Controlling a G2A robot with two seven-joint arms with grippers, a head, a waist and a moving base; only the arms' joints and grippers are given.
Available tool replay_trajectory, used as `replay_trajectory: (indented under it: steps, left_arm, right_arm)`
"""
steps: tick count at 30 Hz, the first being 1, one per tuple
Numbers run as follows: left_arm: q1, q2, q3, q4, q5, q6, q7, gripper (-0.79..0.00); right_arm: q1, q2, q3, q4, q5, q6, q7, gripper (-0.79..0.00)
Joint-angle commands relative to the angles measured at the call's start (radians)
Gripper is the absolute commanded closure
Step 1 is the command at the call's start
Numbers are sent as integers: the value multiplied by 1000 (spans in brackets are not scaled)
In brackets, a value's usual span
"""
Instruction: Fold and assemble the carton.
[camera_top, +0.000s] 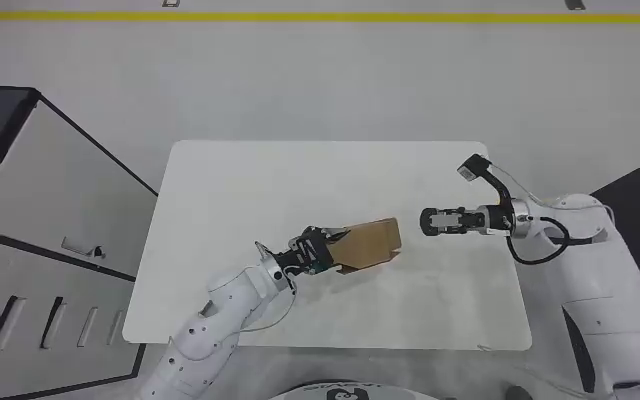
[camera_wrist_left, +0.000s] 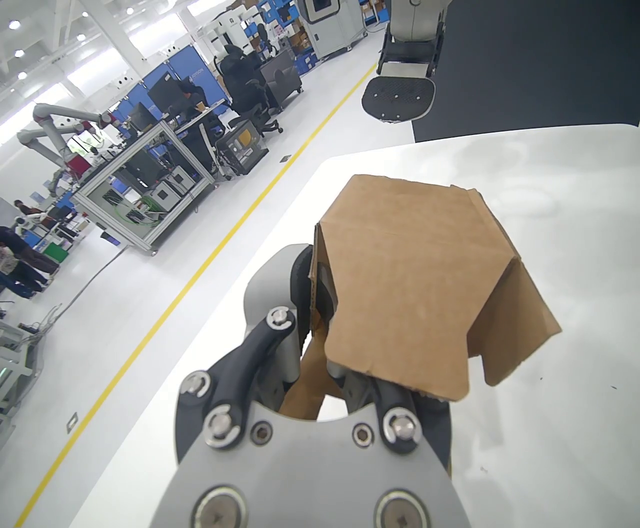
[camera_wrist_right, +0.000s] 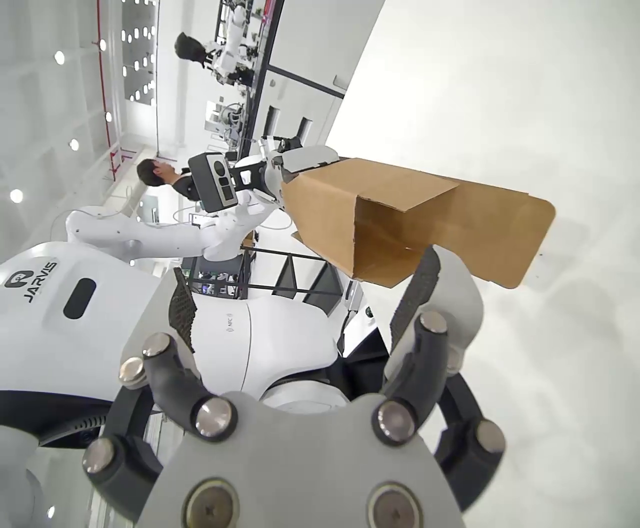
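Left hand (camera_top: 324, 251) gripping carton (camera_top: 372, 243), right hand (camera_top: 425, 221) spread, near

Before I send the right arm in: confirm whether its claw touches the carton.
No, the right claw hangs apart from the carton, bare table showing between them.

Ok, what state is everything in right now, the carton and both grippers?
carton: partly opened into a sleeve, free end open, flaps not folded in.
left gripper: shut on the carton's other end.
right gripper: open, empty, clear of the carton.
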Motion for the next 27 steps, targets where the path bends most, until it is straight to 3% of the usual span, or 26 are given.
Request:
replay_trajectory:
  steps: [1, 5, 15, 27]
  left_arm:
    - [0, 0, 0, 0, 0, 0, 0, 0]
    - [0, -2, 0, 12, -71, -1, -1, 0]
    - [-19, -5, 10, 49, -187, -7, 20, 0]
    - [-43, -6, 36, 82, -199, 16, 39, 0]
  right_arm:
    - [0, 0, 0, 0, 0, 0, 0, -785]
    - [-7, -4, -24, 9, -2, -14, -22, -785]
    - [17, -13, -119, 71, 182, -8, -8, -785]
    - [4, -13, -129, 52, 183, -8, -43, -785]
